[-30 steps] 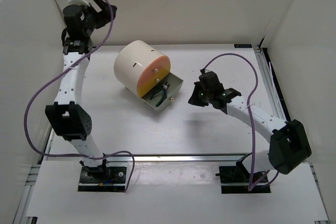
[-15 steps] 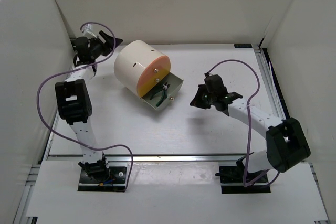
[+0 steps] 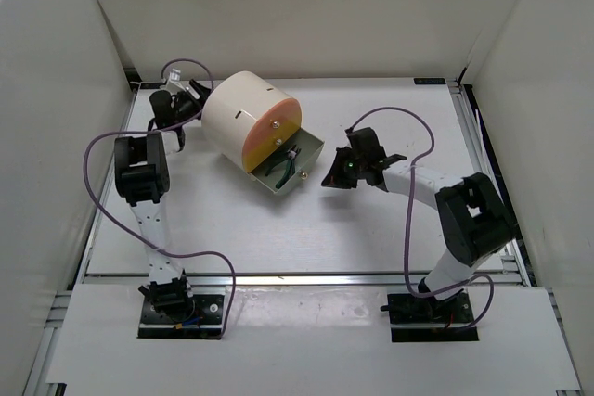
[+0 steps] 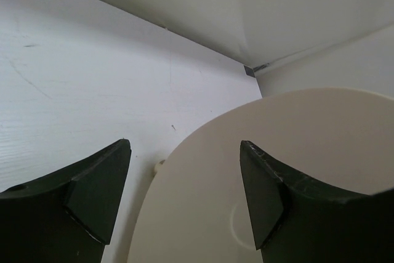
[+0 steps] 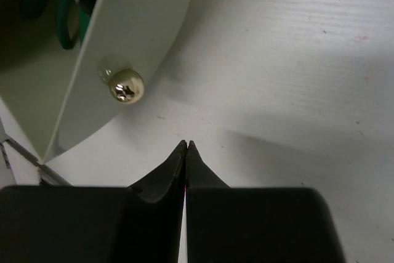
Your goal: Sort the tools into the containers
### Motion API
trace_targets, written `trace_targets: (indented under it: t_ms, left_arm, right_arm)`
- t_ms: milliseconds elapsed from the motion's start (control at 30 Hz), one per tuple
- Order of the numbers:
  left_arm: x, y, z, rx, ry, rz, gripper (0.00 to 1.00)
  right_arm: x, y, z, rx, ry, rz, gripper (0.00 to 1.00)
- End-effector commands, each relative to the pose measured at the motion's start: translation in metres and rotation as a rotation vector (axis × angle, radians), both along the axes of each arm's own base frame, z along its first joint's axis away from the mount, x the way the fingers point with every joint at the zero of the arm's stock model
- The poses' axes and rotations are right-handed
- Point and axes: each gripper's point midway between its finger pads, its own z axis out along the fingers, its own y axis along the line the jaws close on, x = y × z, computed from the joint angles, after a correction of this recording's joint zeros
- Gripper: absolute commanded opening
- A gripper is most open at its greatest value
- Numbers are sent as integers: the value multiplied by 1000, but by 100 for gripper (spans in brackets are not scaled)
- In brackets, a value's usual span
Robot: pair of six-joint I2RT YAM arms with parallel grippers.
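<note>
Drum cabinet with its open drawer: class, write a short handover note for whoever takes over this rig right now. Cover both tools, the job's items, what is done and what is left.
Left tool: open and empty, at the back of the cream drum cabinet.
Right tool: shut and empty, low over the table, its tip just short of the brass knob on the pulled-out drawer, not touching it.
Items: green-handled pliers lie inside that drawer.
Done: the pliers are in the drawer.
Left: probably push the drawer shut with the right tool.
</note>
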Motion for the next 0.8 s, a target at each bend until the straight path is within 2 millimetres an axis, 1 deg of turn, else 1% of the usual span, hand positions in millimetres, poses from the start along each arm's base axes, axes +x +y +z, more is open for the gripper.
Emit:
trace_targets:
  t_ms: [0,33,100,133,200,233,300,333,367,500,567,633,667,700,733,767]
  left_arm:
    - [-15,-34,7,-3,-62,-94,82]
    - [-17,-35,8,-3,-74,-94,82]
    - [-22,-43,4,-21,-64,-106,82]
    - [-25,-43,0,-25,-58,-106,82]
    - [-28,-47,-3,-33,-49,-111,82]
    - [-30,-45,-7,-33,-41,-108,82]
    - [-33,-49,-7,-39,-39,-114,82]
    - [-35,-47,-9,-38,-36,-111,82]
    - [-36,-47,-7,-39,-39,-116,82]
    - [-40,-52,-11,-36,-35,-129,82]
    - [-43,-58,-13,-37,-29,-145,82]
    - [-45,-59,-14,-34,-31,-146,81]
    - [-48,-66,-18,-34,-19,-160,81]
    - [-50,-68,-17,-33,-22,-163,81]
    - [-52,-71,-19,-32,-19,-169,80]
    - [-54,-73,-21,-34,-11,-172,80]
  right_arm:
    - [19,20,25,86,-56,32,0]
    - [25,22,29,101,-79,32,0]
    - [28,27,28,106,-78,41,0]
    - [28,30,29,115,-80,55,0]
    - [35,34,31,123,-79,55,0]
    - [36,35,30,123,-74,60,0]
    - [42,39,28,127,-69,65,0]
    - [42,42,31,138,-70,79,0]
    - [46,46,28,143,-60,85,0]
    - [50,61,28,177,-49,119,0]
    - [51,66,28,192,-38,125,0]
    - [54,73,30,206,-39,132,0]
    - [51,77,31,215,-30,142,0]
    - [53,78,32,216,-37,145,0]
    - [52,84,34,220,-43,162,0]
    - [53,85,36,223,-49,162,0]
